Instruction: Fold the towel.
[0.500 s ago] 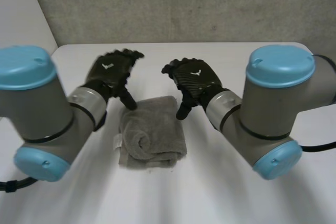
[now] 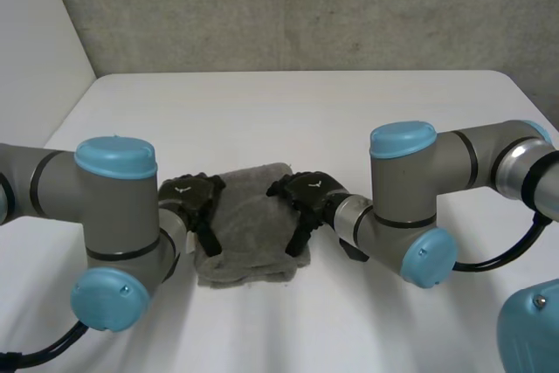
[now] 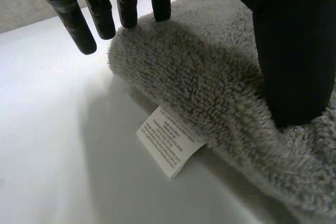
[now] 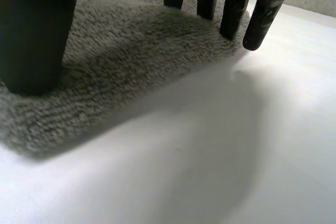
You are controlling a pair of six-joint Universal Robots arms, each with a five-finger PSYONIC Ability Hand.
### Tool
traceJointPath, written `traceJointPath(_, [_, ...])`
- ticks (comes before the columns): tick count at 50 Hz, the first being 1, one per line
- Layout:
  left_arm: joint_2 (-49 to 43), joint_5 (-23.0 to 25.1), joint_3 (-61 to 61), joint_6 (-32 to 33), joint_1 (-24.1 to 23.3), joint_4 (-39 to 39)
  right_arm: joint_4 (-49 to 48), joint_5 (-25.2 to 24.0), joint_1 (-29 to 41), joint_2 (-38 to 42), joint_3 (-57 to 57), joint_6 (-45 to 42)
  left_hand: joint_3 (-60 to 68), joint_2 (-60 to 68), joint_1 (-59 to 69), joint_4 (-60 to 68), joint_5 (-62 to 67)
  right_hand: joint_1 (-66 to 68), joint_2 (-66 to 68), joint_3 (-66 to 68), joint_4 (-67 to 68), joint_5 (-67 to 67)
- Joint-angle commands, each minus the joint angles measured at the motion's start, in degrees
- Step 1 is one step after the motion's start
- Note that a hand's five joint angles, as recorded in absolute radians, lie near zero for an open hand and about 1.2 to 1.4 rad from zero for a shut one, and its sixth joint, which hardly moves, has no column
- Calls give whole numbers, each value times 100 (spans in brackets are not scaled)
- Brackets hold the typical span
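1. One folded grey towel lies on the white surface, with one white care label at its left edge.
2. I see two hands flanking it. My left hand presses that edge, fingers straight, gripping nothing.
3. My right hand presses the opposite edge, fingers straight, likewise empty.

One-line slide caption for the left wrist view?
Left hand on the folded grey towel, thumb on top, straight fingers at its edge; white label lying on the table.
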Motion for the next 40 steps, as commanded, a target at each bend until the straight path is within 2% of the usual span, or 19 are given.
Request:
traceJointPath(1, [1, 24, 30, 787, -67, 248, -1, 319, -19, -278, -36, -551, 154, 155, 163, 150, 138, -40, -268, -209, -316, -269])
traceJointPath(6, [247, 68, 232, 912, -173, 248, -28, 328, -125, -981, 34, -542, 137, 138, 146, 133, 121, -40, -268, -209, -316, -269])
traceJointPath(8, [667, 111, 477, 912, -191, 196, -36, 328, -361, -1514, 78, -454, 120, 121, 129, 117, 104, -40, -268, -209, -316, -269])
traceJointPath(14, [1390, 120, 900, 850, -111, 108, -45, 354, -687, -2343, 87, -94, 120, 121, 129, 117, 104, -40, -268, -209, -316, -269])
traceJointPath(16, [2020, 120, 1145, 658, 89, -84, -45, 433, -1080, -2877, 95, 300, 103, 104, 112, 100, 87, -40, -268, -209, -316, -269])
traceJointPath(17, [2023, 120, 1146, 657, 91, -86, -45, 433, -1083, -2879, 95, 302, 103, 104, 112, 100, 87, -40, -268, -209, -316, -269])
traceJointPath(19, [2495, 190, 1373, 360, 502, -435, -63, 608, -1494, -3352, 130, 565, 53, 54, 62, 50, 37, -40, -268, -209, -316, -269])
traceJointPath(20, [2497, 191, 1374, 358, 504, -437, -63, 609, -1496, -3354, 131, 566, 53, 54, 62, 49, 37, -40, -268, -209, -316, -269])
traceJointPath(22, [2647, 296, 1524, 226, 697, -701, -54, 741, -1663, -3574, 131, 618, 19, 20, 28, 16, 3, -40, -268, -209, -316, -269])
traceJointPath(24, [2822, 611, 1830, 69, 1003, -1339, 24, 1030, -2004, -3924, 139, 601, 69, 70, 78, 65, 53, -40, -268, -209, -316, -269])
traceJointPath(25, [2822, 613, 1832, 68, 1005, -1343, 25, 1031, -2005, -3925, 139, 601, 70, 71, 79, 66, 54, -40, -268, -209, -316, -269])
traceJointPath(27, [2875, 980, 2076, -11, 1285, -1946, 191, 1119, -2277, -4057, 218, 583, 103, 104, 112, 100, 87, -40, -268, -209, -316, -269])
traceJointPath(30, [2893, 1262, 2157, -55, 1426, -2290, 446, 1049, -2418, -4092, 289, 566, 3, 4, 12, -1, -13, -40, -268, -209, -316, -269])
traceJointPath(40, [2910, 1360, 2008, -283, 1365, -2309, 667, 1031, -2384, -4048, 324, 144, -98, -97, -89, -102, -114, -40, -268, -209, -316, -269])
